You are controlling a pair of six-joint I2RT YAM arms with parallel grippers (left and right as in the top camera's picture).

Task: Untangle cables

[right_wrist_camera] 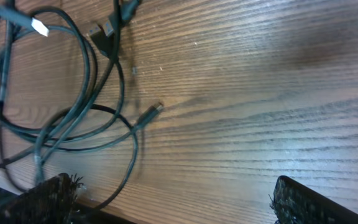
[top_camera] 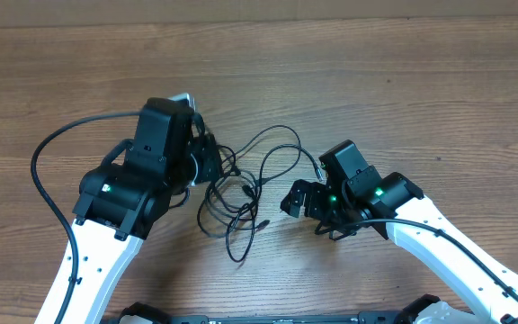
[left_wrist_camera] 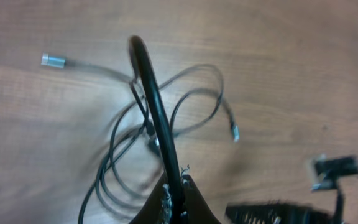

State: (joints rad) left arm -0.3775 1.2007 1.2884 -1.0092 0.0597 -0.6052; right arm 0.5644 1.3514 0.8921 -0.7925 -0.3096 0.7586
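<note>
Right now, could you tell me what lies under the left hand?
The left edge of the cables runs under the left hand, on the wooden table; the hand covers whether it grips any.

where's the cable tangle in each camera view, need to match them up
Overhead: the cable tangle lies near the centre of the picture.
Left wrist: the cable tangle fills the centre-left, with loops running from the upper middle to the bottom left.
Right wrist: the cable tangle takes up the left part, from the top-left corner down to the bottom edge.
Shared landmark: the wooden table under it in all three views.
</note>
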